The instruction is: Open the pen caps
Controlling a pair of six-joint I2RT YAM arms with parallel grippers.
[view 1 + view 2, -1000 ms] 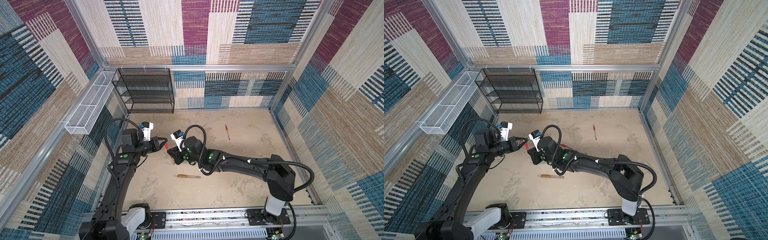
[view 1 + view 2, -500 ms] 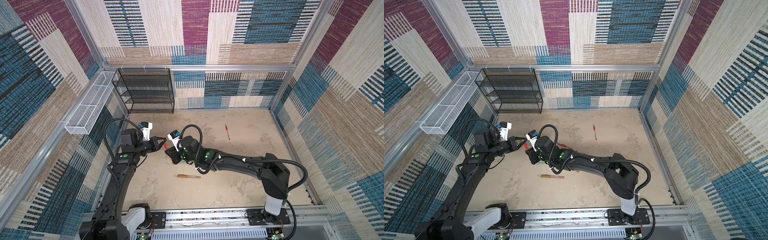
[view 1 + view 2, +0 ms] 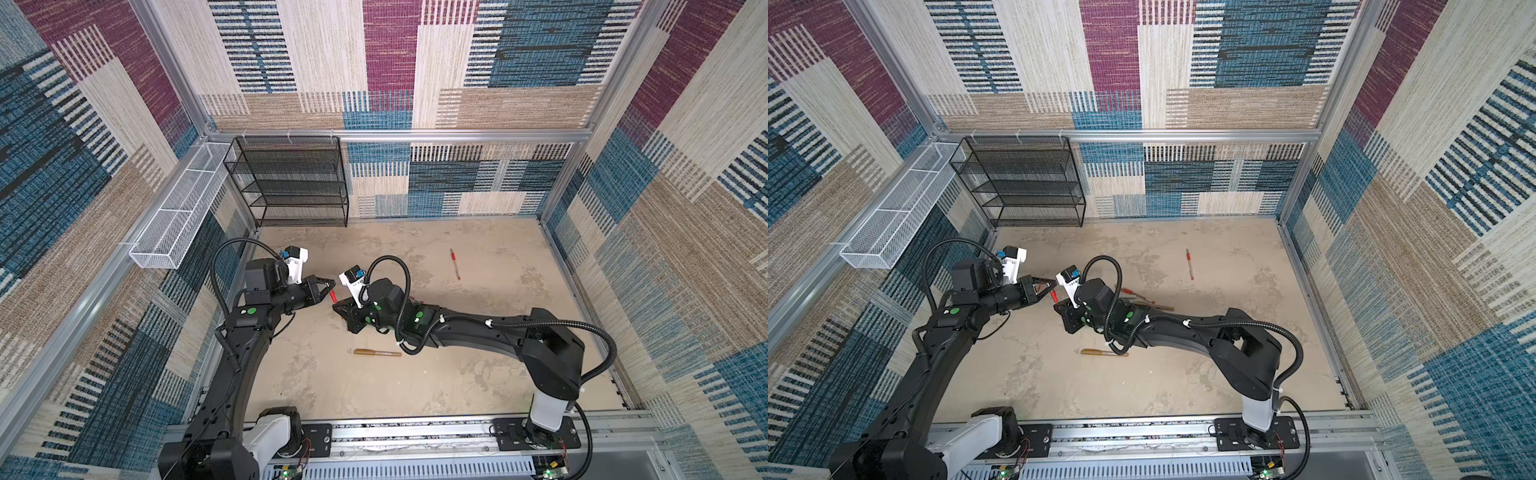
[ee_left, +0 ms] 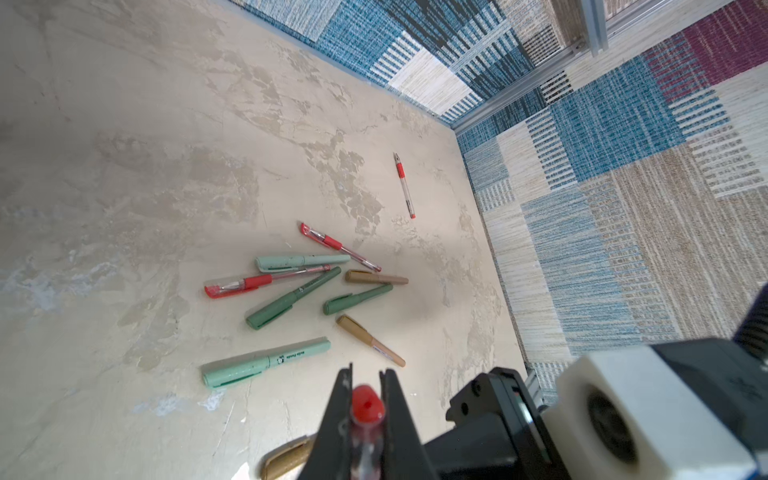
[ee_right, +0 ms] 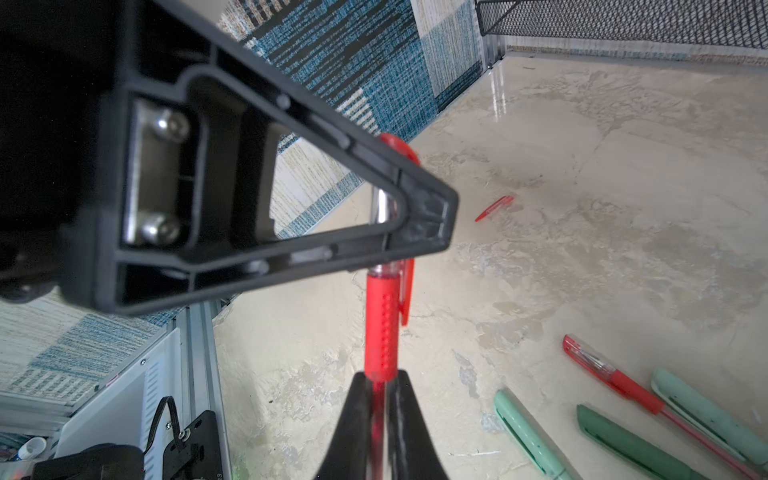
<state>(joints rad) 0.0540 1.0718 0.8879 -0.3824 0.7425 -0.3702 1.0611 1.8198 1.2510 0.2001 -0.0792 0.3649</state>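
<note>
A red pen [image 5: 380, 328] hangs in the air between my two grippers, small in both top views [image 3: 332, 296] [image 3: 1053, 296]. My left gripper [image 4: 365, 374] is shut on its cap end, and the red cap [image 4: 367, 405] shows between the fingers. In the right wrist view a left finger [image 5: 415, 216] clamps the clear cap, and the cap's red clip [image 5: 409, 286] hangs below it. My right gripper [image 5: 380, 380] is shut on the pen's barrel just behind the red grip. Several capped pens lie on the table: mint [image 4: 266, 361], dark green [image 4: 293, 298], gold [image 4: 370, 340].
A gold pen [image 3: 376, 353] lies near the front, below the right arm. A lone red pen [image 3: 455, 264] lies far right. A loose red cap [image 5: 494, 208] rests on the table. A black mesh rack [image 3: 291, 183] stands at the back left, with a white wire basket [image 3: 178, 216] on the left wall.
My right gripper shut on the red pen's barrel. The left gripper kept its hold and place.
</note>
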